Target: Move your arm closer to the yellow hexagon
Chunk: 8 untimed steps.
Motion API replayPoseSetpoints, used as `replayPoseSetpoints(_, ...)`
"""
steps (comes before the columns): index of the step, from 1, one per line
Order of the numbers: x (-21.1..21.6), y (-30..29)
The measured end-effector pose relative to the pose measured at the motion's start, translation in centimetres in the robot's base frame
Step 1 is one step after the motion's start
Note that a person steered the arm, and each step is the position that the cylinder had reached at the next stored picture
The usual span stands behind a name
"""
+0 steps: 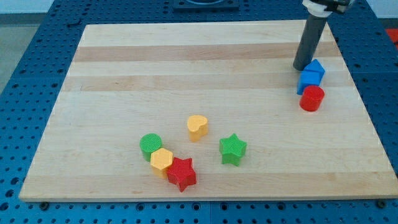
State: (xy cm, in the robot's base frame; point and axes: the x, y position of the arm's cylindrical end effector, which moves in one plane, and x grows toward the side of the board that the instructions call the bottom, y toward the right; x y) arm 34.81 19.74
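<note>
The yellow hexagon (161, 161) lies near the view's bottom, left of centre, touching a red star (182, 173) on its right and a green cylinder (150, 145) at its upper left. My tip (301, 67) is far off at the view's upper right, at the upper left of two blue blocks (311, 76). It is well apart from the hexagon.
A red cylinder (311, 99) sits just below the blue blocks. A yellow heart (198, 127) and a green star (233, 149) lie between my tip and the hexagon. The wooden board (186, 62) ends at blue perforated table on all sides.
</note>
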Motion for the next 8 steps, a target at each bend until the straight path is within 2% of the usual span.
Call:
replayPoseSetpoints(2,0.1,-3.9)
replayPoseSetpoints(3,1.8,-8.1)
replayPoseSetpoints(5,8.3,-19.9)
replayPoseSetpoints(7,14.2,-36.7)
replayPoseSetpoints(8,21.6,-41.3)
